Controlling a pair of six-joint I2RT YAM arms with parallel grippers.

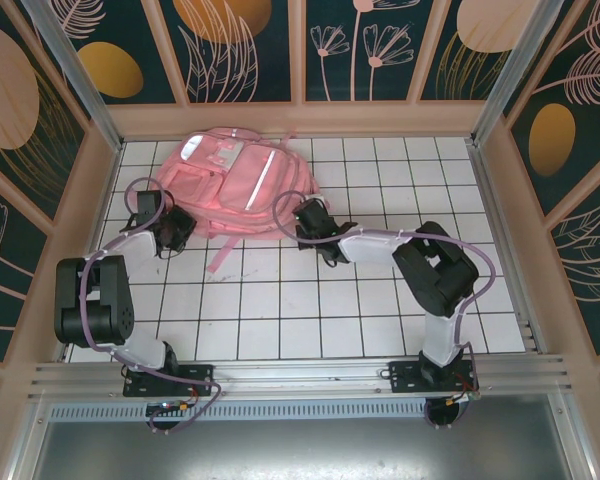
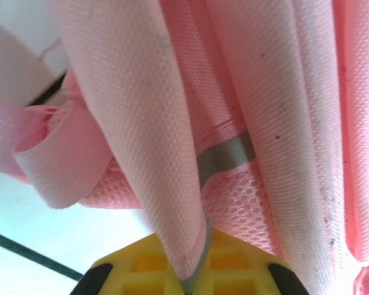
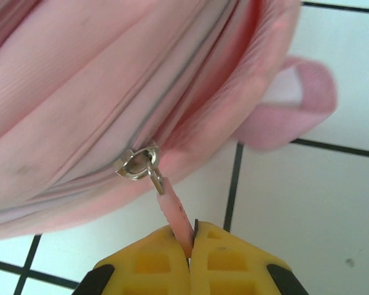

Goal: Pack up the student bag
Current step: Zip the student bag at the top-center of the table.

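Note:
The pink student bag [image 1: 232, 185] lies flat at the back of the white tiled table [image 1: 280, 300]. My left gripper [image 1: 172, 232] sits at its left lower corner. In the left wrist view its yellow jaws [image 2: 194, 279] are shut on a fold of pink bag fabric [image 2: 141, 123] with a grey edge strip. My right gripper [image 1: 310, 222] is at the bag's right lower edge. In the right wrist view its yellow jaws [image 3: 190, 246] are shut on the pink zipper pull tab [image 3: 175, 218], which hangs from a silver slider [image 3: 137, 163] on the closed zipper.
A loose pink strap [image 1: 223, 255] trails from the bag toward the table's middle. Wooden walls [image 1: 300, 118] with dark floral panels enclose the table on three sides. A metal rail [image 1: 300, 375] runs along the near edge by the arm bases.

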